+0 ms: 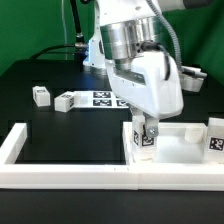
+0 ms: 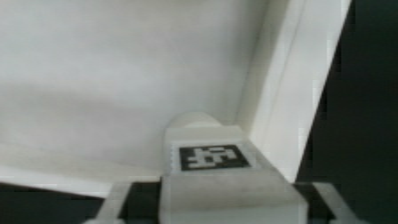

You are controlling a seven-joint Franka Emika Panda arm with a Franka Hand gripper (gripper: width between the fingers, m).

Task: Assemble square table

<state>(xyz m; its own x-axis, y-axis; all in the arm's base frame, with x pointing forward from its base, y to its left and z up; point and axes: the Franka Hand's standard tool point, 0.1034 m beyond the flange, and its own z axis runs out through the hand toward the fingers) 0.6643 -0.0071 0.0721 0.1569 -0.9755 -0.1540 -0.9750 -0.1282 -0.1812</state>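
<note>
Black tabletop [image 1: 70,135] with a square top [image 1: 186,148] at the exterior view's right; one leg block [image 1: 146,141] is gripped by the claw [image 1: 147,130].

The claw is closed narrowly on the upright leg block, whose tag is shown below the fingers. The block is held at the corner of the square top nearest the exterior view's left; whether it touches the top cannot be told. In the wrist view, the block [image 2: 214,150] is seen between the two fingers [image 2: 128,204], close to the raised rim [image 2: 285,80]. A second leg block [image 1: 215,138] is set upright at the top's right side. A third leg block [image 1: 41,95] and a fourth leg block [image 1: 65,101] are laid on the tabletop beside the marker board [image 1: 103,97]. A white bar frame [image 1: 60,172] is placed along the front and left.
</note>
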